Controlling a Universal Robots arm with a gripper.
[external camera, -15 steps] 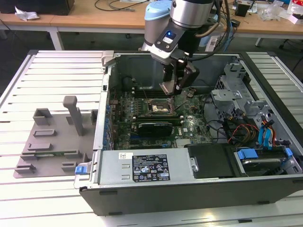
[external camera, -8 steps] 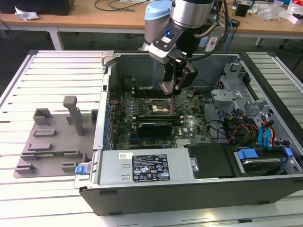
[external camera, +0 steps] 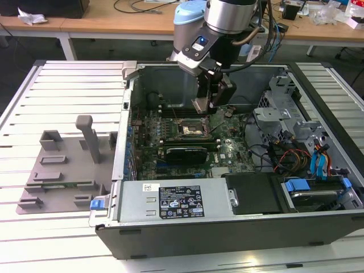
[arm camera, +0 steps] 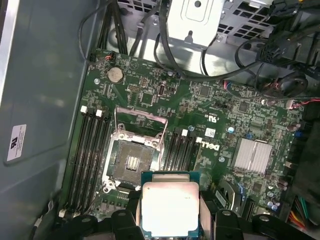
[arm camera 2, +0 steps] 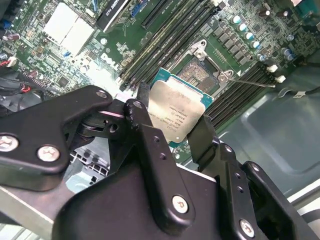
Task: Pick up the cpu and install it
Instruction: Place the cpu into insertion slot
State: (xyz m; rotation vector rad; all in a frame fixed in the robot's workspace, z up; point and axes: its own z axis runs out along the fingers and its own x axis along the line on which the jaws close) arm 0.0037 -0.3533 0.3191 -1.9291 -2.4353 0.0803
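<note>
My gripper (arm camera 2: 172, 127) is shut on the cpu (arm camera 2: 176, 111), a flat square chip with a silvery top and a teal rim; its black fingers (arm camera 2: 145, 125) clamp two opposite edges. The cpu (arm camera: 169, 209) hangs level above the motherboard, a short way off the open socket (arm camera: 132, 164), whose metal bracket stands raised. In the exterior view the gripper (external camera: 206, 106) hovers inside the open computer case, just above and to the right of the socket (external camera: 190, 128).
Memory slots (arm camera: 90, 150) flank the socket on both sides. Cables (external camera: 284, 156) and a drive cage (external camera: 276, 111) fill the case's right part, the power supply (external camera: 170, 199) its front. A grey fixture plate with upright posts (external camera: 68, 165) lies on the slatted table at the exterior view's left.
</note>
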